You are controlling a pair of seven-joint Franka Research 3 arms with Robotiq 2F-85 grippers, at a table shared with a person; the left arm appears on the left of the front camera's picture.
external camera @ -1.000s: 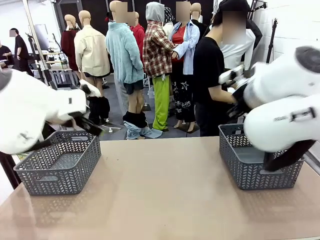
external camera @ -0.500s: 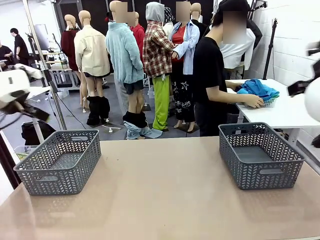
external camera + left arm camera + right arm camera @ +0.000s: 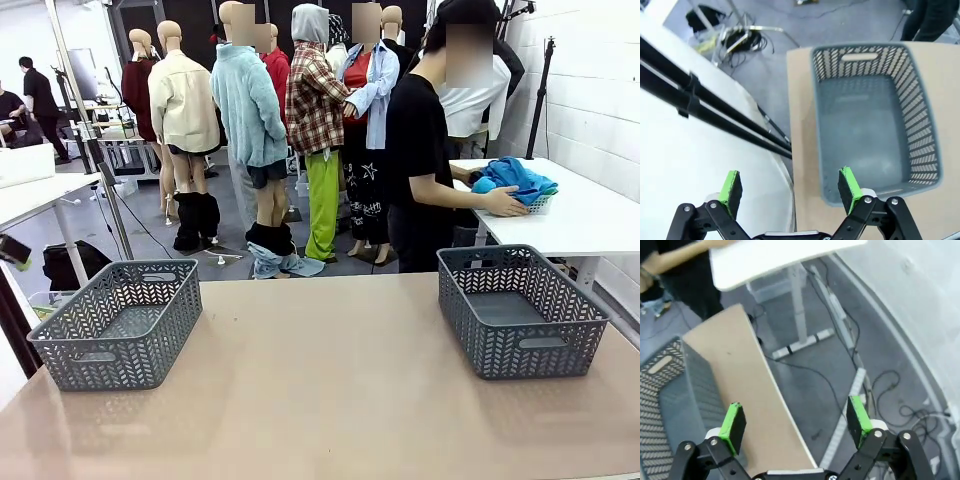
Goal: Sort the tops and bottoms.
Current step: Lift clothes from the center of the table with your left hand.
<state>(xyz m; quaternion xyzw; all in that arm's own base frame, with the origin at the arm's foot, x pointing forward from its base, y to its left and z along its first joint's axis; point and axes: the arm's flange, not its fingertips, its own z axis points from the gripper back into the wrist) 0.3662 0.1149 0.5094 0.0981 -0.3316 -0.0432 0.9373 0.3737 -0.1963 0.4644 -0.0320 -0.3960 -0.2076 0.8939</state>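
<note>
The tops (image 3: 515, 178), a turquoise and a blue bundle, lie in a small white basket on the white side table (image 3: 590, 215) at the far right, with a person's hand (image 3: 505, 205) resting against them. The bottoms are out of view. In the left wrist view my left gripper (image 3: 790, 187) is open and holds nothing, high above the near left corner of a grey basket (image 3: 920, 115). My right gripper (image 3: 796, 422) is open too, hanging over the floor just past the table's right edge, with another grey basket (image 3: 670, 385) off to its side.
Two grey lattice baskets stand on the tan table (image 3: 320, 390), one at the left (image 3: 118, 322) and one at the right (image 3: 520, 310). A person in black (image 3: 420, 170) stands beyond the far edge. Cables lie on the floor (image 3: 880, 390) by the table's right side.
Both arms have pulled out of the front view, the left one to the left and the right one to the right, uncovering the side table and the person's hand on the clothes.
</note>
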